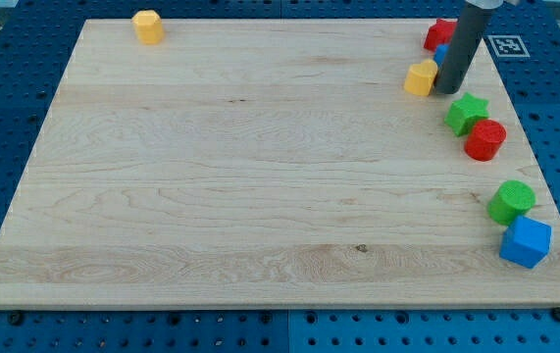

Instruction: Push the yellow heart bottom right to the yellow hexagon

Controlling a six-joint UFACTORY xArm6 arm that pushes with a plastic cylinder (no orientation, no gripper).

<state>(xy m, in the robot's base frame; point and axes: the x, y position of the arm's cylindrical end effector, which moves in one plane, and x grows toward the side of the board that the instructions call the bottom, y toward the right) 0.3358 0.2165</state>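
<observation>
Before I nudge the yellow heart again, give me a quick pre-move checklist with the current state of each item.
1. My tip beside the yellow heart: ok, it sits just on the heart's right side.
2. Tip actually touching the heart: cannot tell.
3. Yellow hexagon located: ok, far off near the view's top left corner.
4. Board between heart and hexagon free of blocks: ok.
5. Neighbours safe from the rod: not ok, a red block and a blue block crowd right behind it.
6. Green star and red cylinder out of the leftward push line: ok.
</observation>
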